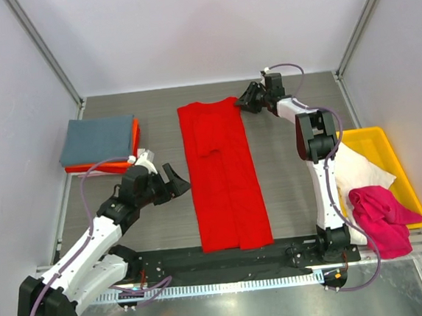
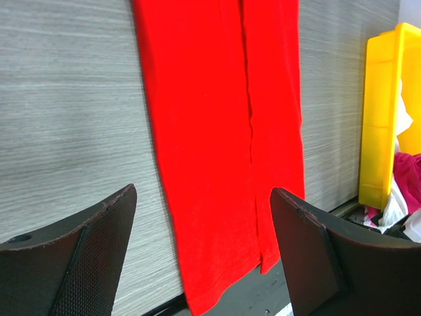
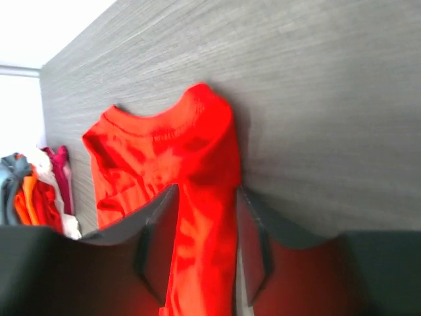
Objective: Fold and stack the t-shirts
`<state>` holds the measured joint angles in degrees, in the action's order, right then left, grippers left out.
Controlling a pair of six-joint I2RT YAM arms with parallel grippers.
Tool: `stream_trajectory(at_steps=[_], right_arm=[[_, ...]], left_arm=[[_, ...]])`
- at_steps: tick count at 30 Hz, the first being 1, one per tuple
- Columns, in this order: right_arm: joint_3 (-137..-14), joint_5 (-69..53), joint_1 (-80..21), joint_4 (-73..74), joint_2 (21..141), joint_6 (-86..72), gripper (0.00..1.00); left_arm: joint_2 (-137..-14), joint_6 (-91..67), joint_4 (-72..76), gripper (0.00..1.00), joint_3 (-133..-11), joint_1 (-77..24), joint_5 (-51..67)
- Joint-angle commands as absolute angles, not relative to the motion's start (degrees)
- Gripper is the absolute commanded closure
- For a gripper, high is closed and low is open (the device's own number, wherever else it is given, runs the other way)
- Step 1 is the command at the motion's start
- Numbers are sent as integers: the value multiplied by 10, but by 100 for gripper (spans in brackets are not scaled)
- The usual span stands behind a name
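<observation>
A bright red t-shirt [image 1: 224, 179] lies flat in the middle of the table, folded into a long strip, collar at the far end. My left gripper [image 1: 175, 182] is open and empty just left of the strip's left edge; its wrist view shows the shirt's lower part [image 2: 217, 131] between the spread fingers [image 2: 99, 243]. My right gripper [image 1: 244, 102] is at the far right corner by the collar, closing on bunched red cloth [image 3: 164, 145]. A folded slate grey-blue t-shirt [image 1: 97, 138] lies on a folded orange one [image 1: 136, 131] at the far left.
A yellow tray [image 1: 392, 157] stands at the right, with a white t-shirt [image 1: 356, 171] and a magenta pink t-shirt [image 1: 379, 217] draped over its near end. The tray [image 2: 378, 112] also shows in the left wrist view. Walls enclose the table on three sides.
</observation>
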<state>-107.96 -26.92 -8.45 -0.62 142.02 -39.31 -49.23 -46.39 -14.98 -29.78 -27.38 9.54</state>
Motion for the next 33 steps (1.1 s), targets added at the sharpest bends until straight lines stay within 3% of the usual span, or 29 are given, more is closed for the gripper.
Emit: stream_trajectory(at_steps=[1,3,4,7,21,23,24,25,27,33], right_arm=[[-1131,-280,-86,28,1475,-416,62],[-1164,-284,-85,32,1491,-426,73],[-1181,-283,-85,33,1501,-429,85],[-1202,-271,-79,33,1513,-440,99],[-1339,-243,-33,39,1545,-474,98],[-1343,-242,-28,39,1546,-476,87],[-1343,-244,-26,38,1543,-476,54],[-1343,-249,-25,38,1542,-475,41],[-1324,-251,-25,43,1515,-457,31],[-1219,-237,-25,88,1413,-404,30]], left_arm=[[-480,-476,-134,17,-283,-275,101],[-476,-482,-134,17,-278,-275,98],[-474,-483,-134,17,-272,-275,96],[-472,-482,-134,17,-264,-275,92],[-555,-481,-102,20,-250,-284,113],[-556,-483,-100,20,-247,-286,113],[-560,-484,-99,20,-246,-287,114],[-562,-489,-98,20,-244,-289,115],[-571,-495,-91,21,-242,-298,117],[-588,-518,-54,25,-233,-320,122]])
